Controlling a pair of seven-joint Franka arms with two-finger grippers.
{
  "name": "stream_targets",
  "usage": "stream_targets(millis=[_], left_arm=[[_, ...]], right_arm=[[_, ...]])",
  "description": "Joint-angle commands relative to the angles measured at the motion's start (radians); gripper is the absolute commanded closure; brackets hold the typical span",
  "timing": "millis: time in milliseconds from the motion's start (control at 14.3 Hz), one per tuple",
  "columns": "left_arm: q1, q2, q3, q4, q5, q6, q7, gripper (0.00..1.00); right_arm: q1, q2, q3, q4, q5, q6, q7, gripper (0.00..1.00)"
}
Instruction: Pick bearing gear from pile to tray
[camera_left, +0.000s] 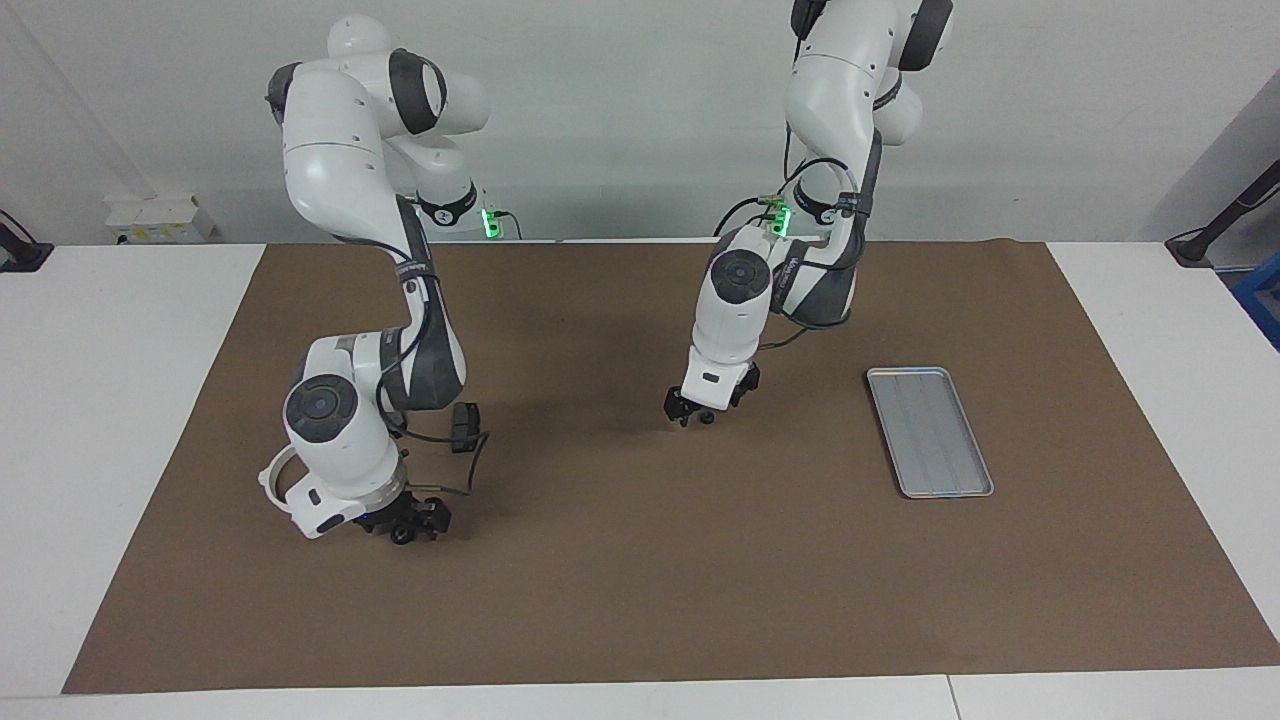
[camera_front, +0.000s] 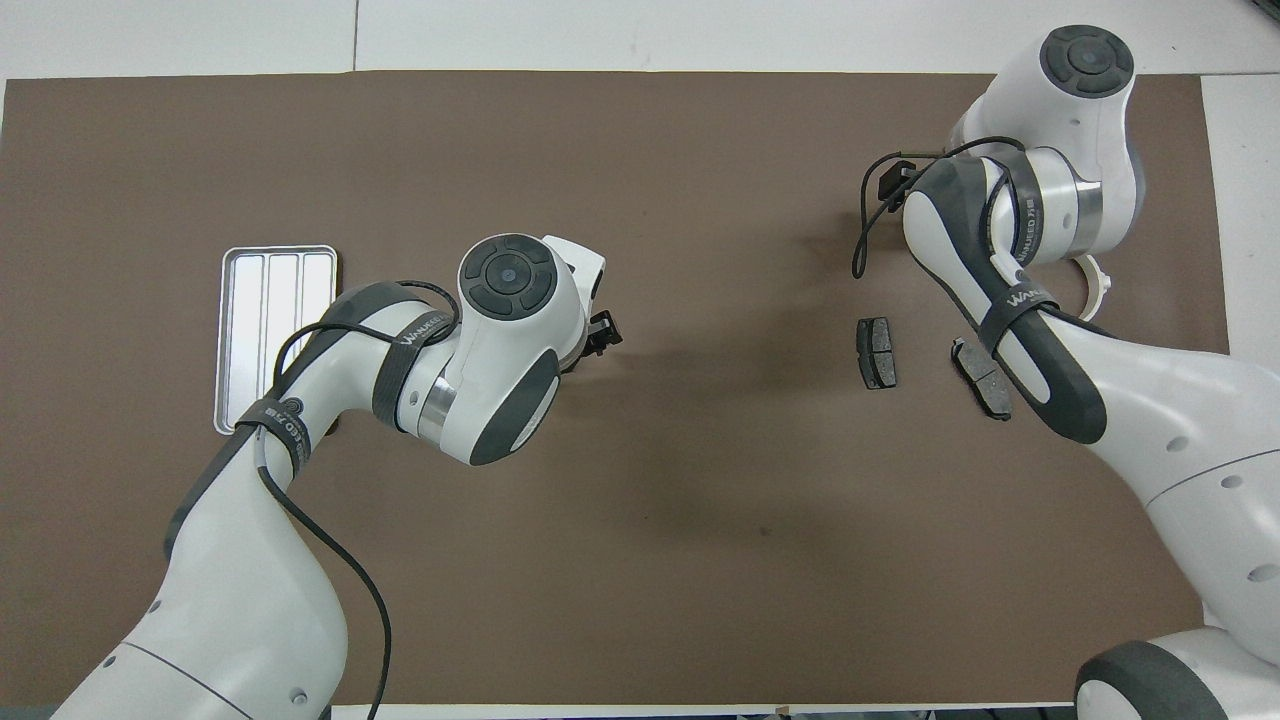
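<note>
A small black bearing gear (camera_left: 706, 417) lies at mid-table, and my left gripper (camera_left: 700, 408) is down at it, open, a finger on each side. In the overhead view the left gripper (camera_front: 600, 335) covers that gear. A second black gear (camera_left: 402, 537) lies toward the right arm's end, and my right gripper (camera_left: 405, 524) is low, right over it. The pile's white arc bracket (camera_front: 1095, 285) and two dark brake pads (camera_front: 877, 352) (camera_front: 985, 375) lie near the right arm. The silver tray (camera_left: 930, 430) (camera_front: 275, 335) stands empty toward the left arm's end.
A brown mat (camera_left: 640, 600) covers the table. The right arm's cable and small black box (camera_left: 462, 428) hang beside its wrist. The white arc bracket (camera_left: 268, 475) shows just beside the right hand.
</note>
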Motion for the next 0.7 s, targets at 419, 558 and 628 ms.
stream_targets(millis=[419, 558, 628], left_arm=[[-0.007, -0.017, 0.008, -0.060, 0.017, 0.065, -0.033, 0.76], [0.002, -0.017, 0.008, -0.044, 0.008, 0.035, -0.033, 1.00], [0.003, -0.017, 0.008, -0.028, 0.007, -0.004, -0.031, 1.00]], right_arm=[[-0.018, -0.010, 0.008, -0.031, -0.017, 0.038, 0.009, 0.16], [-0.019, -0.010, 0.008, -0.029, -0.017, 0.039, 0.008, 0.32], [-0.024, -0.010, 0.008, -0.031, -0.017, 0.041, 0.008, 0.38]])
